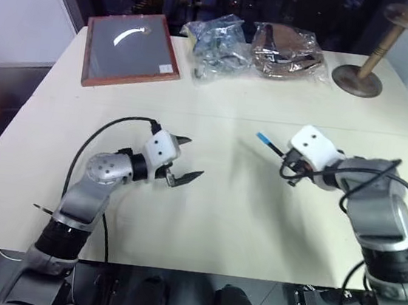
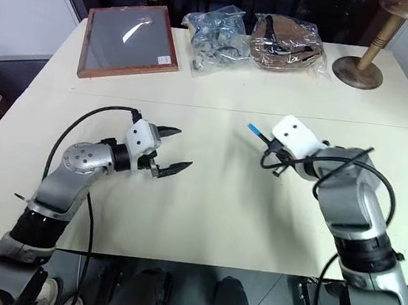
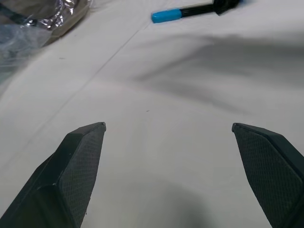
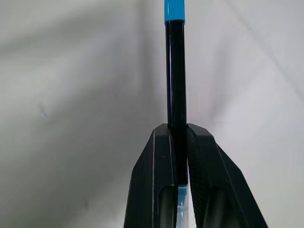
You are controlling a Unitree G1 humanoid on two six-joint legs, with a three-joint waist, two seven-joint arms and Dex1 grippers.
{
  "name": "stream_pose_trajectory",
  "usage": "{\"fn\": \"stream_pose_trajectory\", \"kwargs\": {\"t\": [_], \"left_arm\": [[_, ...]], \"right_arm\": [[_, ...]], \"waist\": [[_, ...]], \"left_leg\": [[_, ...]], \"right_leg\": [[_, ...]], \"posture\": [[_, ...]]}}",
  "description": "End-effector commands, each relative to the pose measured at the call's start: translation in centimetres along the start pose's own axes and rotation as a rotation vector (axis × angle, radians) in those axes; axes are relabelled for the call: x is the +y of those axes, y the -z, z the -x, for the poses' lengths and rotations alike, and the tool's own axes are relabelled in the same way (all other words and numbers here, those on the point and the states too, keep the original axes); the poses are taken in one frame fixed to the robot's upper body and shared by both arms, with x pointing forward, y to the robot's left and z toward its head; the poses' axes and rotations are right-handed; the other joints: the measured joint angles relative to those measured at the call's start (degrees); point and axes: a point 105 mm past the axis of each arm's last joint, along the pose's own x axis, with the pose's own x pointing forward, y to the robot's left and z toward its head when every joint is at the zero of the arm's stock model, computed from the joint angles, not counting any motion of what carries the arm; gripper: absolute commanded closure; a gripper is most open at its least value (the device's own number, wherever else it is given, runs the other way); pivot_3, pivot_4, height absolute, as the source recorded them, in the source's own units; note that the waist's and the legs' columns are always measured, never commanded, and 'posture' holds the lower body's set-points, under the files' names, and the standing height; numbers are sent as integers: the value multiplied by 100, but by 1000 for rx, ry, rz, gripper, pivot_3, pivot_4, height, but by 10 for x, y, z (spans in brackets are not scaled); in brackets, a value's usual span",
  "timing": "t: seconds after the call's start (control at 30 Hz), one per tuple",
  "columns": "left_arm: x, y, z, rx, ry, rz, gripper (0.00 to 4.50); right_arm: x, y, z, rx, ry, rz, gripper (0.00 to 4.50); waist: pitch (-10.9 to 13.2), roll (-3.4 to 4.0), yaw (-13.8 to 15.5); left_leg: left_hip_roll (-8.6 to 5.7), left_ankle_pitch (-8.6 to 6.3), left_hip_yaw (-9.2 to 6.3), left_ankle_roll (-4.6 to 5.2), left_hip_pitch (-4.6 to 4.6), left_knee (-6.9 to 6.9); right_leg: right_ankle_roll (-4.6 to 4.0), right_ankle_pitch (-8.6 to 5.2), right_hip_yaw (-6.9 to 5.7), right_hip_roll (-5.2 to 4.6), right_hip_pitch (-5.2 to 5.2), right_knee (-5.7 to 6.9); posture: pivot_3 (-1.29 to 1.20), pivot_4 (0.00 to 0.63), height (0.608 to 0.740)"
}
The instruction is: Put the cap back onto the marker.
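My right gripper is shut on the marker, a slim black stick that juts out past the fingertips towards the table's middle, held just above the cream table. The bright-blue cap sits on the marker's free end. In the right wrist view the black shaft runs straight out from between the shut fingers, with a light-blue section pinched low between them. My left gripper hovers over the table left of centre, open and empty, pointing towards the marker. The left wrist view shows the cap beyond its spread fingers.
At the far edge of the table lie a wood-framed dark panel, a clear bag of metal parts and a bag of brown items. A wooden stand rises at the back right.
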Motion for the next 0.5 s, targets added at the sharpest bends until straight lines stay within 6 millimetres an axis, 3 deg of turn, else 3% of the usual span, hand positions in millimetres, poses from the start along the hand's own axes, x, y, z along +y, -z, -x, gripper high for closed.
{"fn": "stream_pose_trajectory", "kwargs": {"t": [0.03,0.3,0.5], "left_arm": [[-4,-13,-6,-31,29,-21,37],[-3,-18,-20,-37,46,53,37],[-7,-21,-30,-66,106,102,37]], "right_arm": [[-14,9,15,3,78,-78,4500],[-23,43,20,77,140,-169,4500],[-18,52,17,94,129,-190,4500]], "waist": [[0,0,-12],[0,0,-10],[0,0,1]], "left_leg": [[0,0,2,0,0,1],[2,0,10,0,2,2],[2,0,11,1,3,3]], "right_leg": [[0,0,0,0,0,0],[0,0,2,1,4,-3],[0,0,2,1,8,-3]], "posture": [[0,150,740],[0,150,740],[0,150,740]]}}
